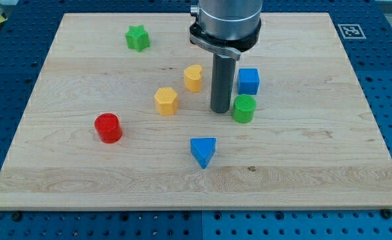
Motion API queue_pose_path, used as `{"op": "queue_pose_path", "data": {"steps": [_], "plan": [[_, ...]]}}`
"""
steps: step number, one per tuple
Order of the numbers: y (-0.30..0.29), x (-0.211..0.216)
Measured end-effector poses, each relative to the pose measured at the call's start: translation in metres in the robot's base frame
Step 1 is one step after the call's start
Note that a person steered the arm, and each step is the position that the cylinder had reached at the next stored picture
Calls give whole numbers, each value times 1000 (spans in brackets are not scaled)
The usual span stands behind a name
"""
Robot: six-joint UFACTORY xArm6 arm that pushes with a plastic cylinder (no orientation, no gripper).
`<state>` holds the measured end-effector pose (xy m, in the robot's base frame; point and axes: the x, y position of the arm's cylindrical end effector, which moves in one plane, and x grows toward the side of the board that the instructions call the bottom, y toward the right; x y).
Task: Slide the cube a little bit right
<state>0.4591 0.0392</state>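
The blue cube point(249, 81) sits a little right of the board's middle, toward the view's top. My tip point(221, 110) rests on the board just below and to the left of the cube, a short gap away. A green cylinder point(244, 109) stands right beside the tip on its right, directly below the cube. A yellow heart-shaped block point(193, 77) is to the tip's upper left.
A yellow hexagonal block point(166, 101) lies left of the tip. A red cylinder point(108, 127) is at the left, a blue triangular block point(203, 151) below the tip, a green star block point(137, 38) at the upper left. The wooden board point(316, 153) ends at blue pegboard.
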Motion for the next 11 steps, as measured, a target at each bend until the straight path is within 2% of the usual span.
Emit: {"op": "queue_pose_path", "data": {"steps": [2,4,7,11], "plan": [[31,1],[-10,-17],[-22,-39],[36,-50]]}}
